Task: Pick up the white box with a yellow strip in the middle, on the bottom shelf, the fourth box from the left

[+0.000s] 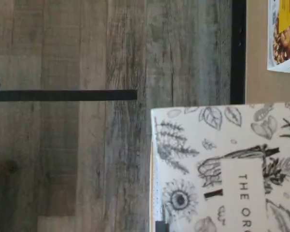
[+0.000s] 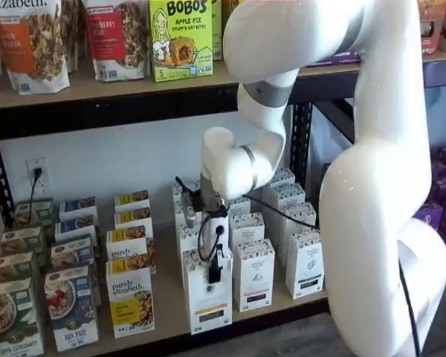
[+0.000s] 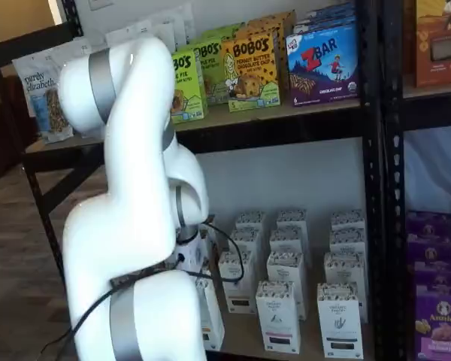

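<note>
The white box (image 2: 207, 299) juts out past the front edge of the bottom shelf (image 2: 171, 318), with its mustard-yellow strip low on its front. My gripper (image 2: 215, 269) hangs over its top. One black finger lies against the box's front face; the other is hidden, so I cannot tell the grip. In the wrist view the box's leaf-printed top (image 1: 222, 169) fills one corner, beside the shelf's black rail (image 1: 238, 48). In a shelf view my arm hides the gripper and only the box's edge (image 3: 213, 316) shows.
Similar white cartons with black strips (image 2: 254, 277) stand right beside the box, with more behind. Purely elizabeth boxes (image 2: 130, 299) stand on its other side. An upper shelf (image 2: 97, 93) holds granola bags and Bobo's boxes. Grey wood floor (image 1: 87, 154) lies below the rail.
</note>
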Robot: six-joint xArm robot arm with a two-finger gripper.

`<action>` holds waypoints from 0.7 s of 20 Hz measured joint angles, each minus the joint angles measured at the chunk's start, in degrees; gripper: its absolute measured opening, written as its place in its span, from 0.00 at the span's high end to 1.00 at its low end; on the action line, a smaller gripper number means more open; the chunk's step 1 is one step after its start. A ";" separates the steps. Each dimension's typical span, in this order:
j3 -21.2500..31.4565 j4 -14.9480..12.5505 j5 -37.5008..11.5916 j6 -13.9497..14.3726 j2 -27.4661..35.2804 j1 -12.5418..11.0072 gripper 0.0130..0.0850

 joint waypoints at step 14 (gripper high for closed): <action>3.99 -1.37 7.52 -0.27 -9.97 -1.84 0.61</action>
